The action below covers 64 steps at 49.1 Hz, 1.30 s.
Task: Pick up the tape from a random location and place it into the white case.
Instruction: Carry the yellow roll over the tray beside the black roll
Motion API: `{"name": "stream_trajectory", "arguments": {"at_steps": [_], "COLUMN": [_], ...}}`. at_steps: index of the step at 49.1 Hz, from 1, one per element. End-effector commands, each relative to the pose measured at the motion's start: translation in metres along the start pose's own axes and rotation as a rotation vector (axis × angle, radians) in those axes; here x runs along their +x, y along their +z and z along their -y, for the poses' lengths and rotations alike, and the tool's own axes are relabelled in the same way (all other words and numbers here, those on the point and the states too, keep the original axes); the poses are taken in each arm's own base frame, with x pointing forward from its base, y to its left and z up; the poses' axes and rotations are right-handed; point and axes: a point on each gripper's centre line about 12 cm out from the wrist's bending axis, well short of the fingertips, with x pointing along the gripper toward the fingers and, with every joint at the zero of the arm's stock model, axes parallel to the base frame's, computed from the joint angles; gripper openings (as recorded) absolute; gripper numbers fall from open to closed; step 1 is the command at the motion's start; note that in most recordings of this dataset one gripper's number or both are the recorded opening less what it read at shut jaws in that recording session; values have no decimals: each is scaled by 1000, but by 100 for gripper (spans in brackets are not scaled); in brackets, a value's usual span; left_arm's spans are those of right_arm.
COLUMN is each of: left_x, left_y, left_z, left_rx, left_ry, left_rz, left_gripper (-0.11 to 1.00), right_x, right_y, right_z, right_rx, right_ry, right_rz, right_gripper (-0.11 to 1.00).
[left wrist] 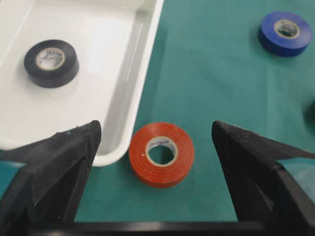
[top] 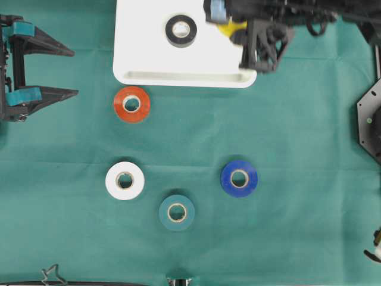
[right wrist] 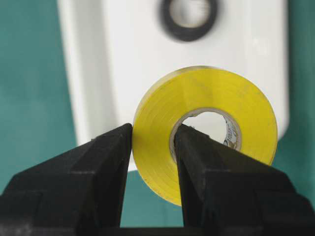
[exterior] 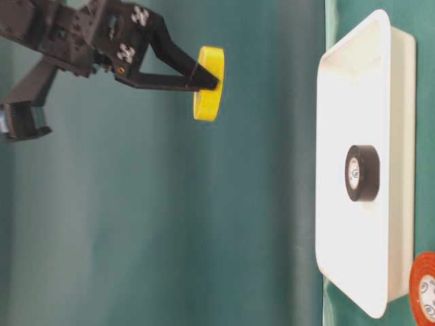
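Six tape rolls show in all: one black (top: 181, 30), one yellow (exterior: 209, 83), one orange (top: 131, 104), one white (top: 125, 180), one blue (top: 239, 178) and one teal (top: 177, 212) (the teal lies at about four o'clock from the white). There is one white case (top: 149, 65), and there are two grippers, the left (top: 56, 72) and the right (right wrist: 152, 152).

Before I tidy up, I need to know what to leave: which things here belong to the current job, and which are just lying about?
In use:
- yellow tape, held in the right gripper
- white case

Lying about:
- black tape, already in the case
- orange tape
- white tape
- green tape
- blue tape
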Motion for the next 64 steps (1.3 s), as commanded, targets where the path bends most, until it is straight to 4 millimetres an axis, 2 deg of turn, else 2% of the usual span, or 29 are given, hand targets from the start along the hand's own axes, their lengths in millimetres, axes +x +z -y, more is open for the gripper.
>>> {"name": "stream_trajectory", "arguments": {"at_steps": [1,12,64], "left_x": [0,0,0], "left_y": [6,5,6], "left_z": [1,1,1], "left_rx": [-2,-2,-2], "left_ry": [-3,-3,-3], "left_rz": [17,15,15], "left_gripper": [96,96,96], "right_x": [-9,-8,-8], "right_y": [11,15,16], "right_z": [13,29,28], "right_rx": [21,40,39], "right_ry": [-18,-38,-36], "right_rz": [46,47,48], "right_gripper": [29,29,29]}}
